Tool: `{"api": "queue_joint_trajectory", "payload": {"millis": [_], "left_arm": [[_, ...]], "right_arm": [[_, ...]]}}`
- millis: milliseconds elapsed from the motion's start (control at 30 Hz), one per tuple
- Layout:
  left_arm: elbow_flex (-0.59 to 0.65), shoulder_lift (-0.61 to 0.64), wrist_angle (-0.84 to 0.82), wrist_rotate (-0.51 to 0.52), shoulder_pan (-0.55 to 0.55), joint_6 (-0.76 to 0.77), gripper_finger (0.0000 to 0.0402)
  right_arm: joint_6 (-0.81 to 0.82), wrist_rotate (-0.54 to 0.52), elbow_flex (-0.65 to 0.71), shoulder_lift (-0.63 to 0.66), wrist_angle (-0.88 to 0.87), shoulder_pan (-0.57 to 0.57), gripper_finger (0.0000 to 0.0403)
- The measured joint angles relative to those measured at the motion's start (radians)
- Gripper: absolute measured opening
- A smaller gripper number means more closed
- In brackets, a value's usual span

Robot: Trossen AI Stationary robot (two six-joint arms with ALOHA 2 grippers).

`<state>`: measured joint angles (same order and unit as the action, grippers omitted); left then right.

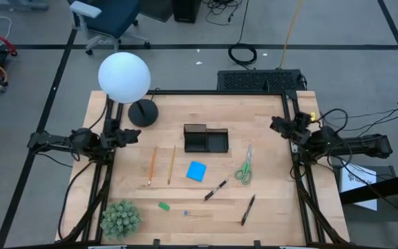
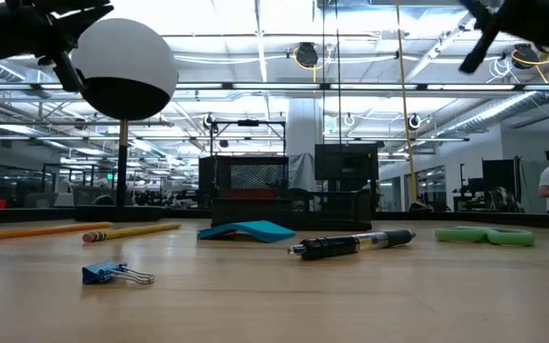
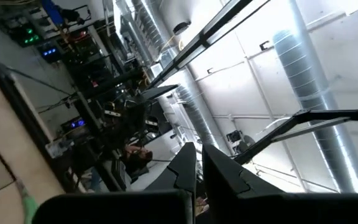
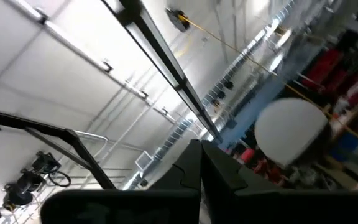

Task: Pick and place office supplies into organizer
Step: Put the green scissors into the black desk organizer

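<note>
The left end effector [image 3: 199,163] points upward into the room, its two dark fingers [image 3: 184,167] pressed nearly together with only a thin slit between them, holding nothing. Below them the dark body of the wrist fills the lower edge of the view. Beyond the fingers rise a white ceiling and wall, crossed by a large ribbed silver duct [image 3: 303,74] and dark metal beams [image 3: 222,31]. At one side a strip of pale wooden tabletop [image 3: 5,143] shows, edged by a black frame rail [image 3: 27,118]. Farther off stand cluttered racks of equipment [image 3: 73,81] with small green and blue lights
</note>
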<state>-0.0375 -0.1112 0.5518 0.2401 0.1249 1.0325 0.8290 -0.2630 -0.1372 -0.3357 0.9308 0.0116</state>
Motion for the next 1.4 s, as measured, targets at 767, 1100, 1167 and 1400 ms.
{"api": "queue_joint_trajectory", "payload": {"millis": [767,1100,1167,1400], "left_arm": [[-0.617,-0.364,-0.27,0.005,-0.005,-0.448,0.0021],[-0.678,-0.434,-0.268,0.018,-0.027,-0.416,0.0021],[-0.678,-0.435,-0.269,0.022,-0.027,-0.36,0.0021],[-0.679,-0.48,-0.263,-0.031,-0.027,-0.27,0.0021]], "right_arm": [[-0.271,0.006,-0.45,-0.165,-0.37,0.0,0.0],[-0.347,0.095,-0.725,-0.264,-0.736,0.0,0.0],[-0.368,0.116,-0.787,-0.299,-0.812,0.0,0.0],[-0.451,0.201,-1.021,-0.444,-1.156,0.001,0.0]]}}
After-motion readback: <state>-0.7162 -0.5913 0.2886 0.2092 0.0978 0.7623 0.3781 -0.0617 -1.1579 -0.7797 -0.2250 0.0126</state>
